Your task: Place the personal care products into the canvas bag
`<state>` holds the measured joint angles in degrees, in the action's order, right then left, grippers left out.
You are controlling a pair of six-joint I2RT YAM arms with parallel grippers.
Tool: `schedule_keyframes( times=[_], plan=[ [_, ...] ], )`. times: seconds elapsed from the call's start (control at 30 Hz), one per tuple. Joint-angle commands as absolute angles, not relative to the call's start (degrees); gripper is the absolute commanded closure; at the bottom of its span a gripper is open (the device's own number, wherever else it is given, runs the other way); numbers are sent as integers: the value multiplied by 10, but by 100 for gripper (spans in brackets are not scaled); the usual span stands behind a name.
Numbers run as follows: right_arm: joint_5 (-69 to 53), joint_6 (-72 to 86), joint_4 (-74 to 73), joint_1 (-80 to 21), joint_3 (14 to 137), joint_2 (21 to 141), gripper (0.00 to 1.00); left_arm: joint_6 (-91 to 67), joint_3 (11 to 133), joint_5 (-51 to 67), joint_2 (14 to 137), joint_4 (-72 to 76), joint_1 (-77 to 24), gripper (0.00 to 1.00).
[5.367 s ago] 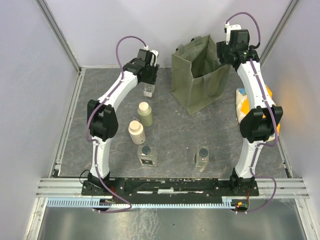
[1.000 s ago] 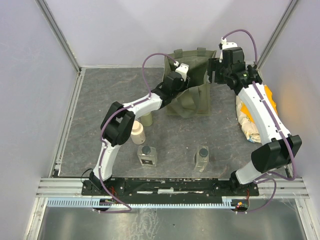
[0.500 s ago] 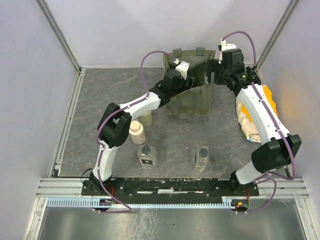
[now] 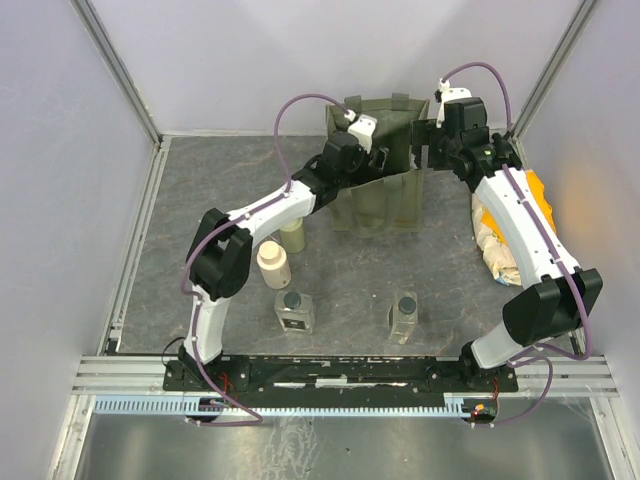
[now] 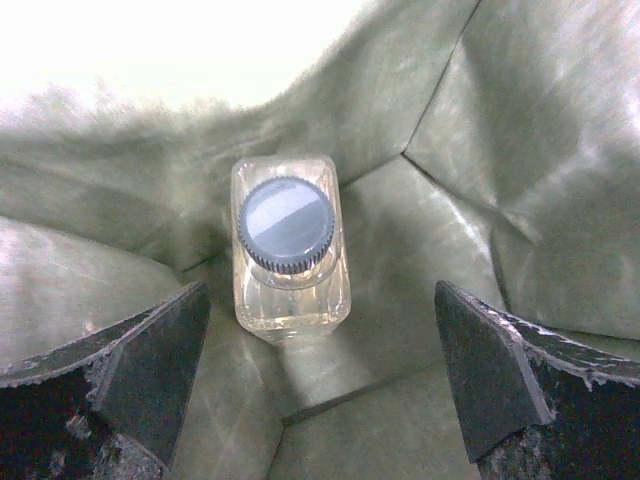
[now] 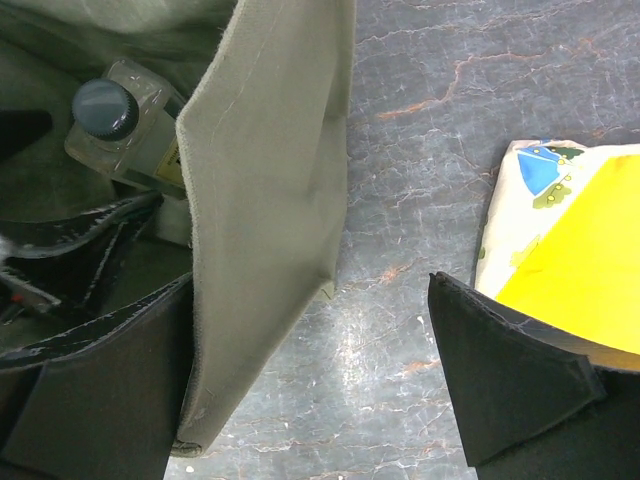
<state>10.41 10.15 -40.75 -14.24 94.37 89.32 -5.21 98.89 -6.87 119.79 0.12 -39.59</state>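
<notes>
The olive canvas bag (image 4: 385,195) stands at the back centre. My left gripper (image 4: 362,138) reaches into its mouth. In the left wrist view the left gripper (image 5: 320,350) is open above a clear square bottle (image 5: 290,250) with a dark cap, standing free on the bag's floor (image 5: 400,420). My right gripper (image 4: 425,140) is at the bag's right rim. Seen from the right wrist, the right gripper (image 6: 311,290) is open with the bag's wall (image 6: 270,200) between its fingers and that bottle (image 6: 115,125) inside. On the table stand an olive bottle (image 4: 293,237), a cream bottle (image 4: 273,266) and two clear bottles (image 4: 294,311) (image 4: 404,317).
An orange and cream soft packet (image 4: 497,232) lies right of the bag, under the right arm, and shows by the right finger (image 6: 570,260). The left arm reaches over the olive bottle. Metal rails border the grey mat at the left and near edges.
The left arm carried a clear bottle from the back left into the bag, then its jaws opened and left it there. The bag turned square-on. The right jaws widened around the rim.
</notes>
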Motion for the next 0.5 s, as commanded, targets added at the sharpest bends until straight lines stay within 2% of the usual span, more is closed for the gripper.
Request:
schedule_keyframes(
  times=[0.0, 0.27, 0.47],
  plan=[
    [91, 86, -393, -141, 954, 893, 0, -44, 1043, -70, 1125, 0, -393, 0],
    [81, 68, -385, -141, 944, 882, 0, -23, 1067, -108, 1065, -14, -393, 0],
    [91, 84, -430, -141, 946, 860, 2, 37, 1117, -196, 1063, -95, -391, 0]
  ],
)
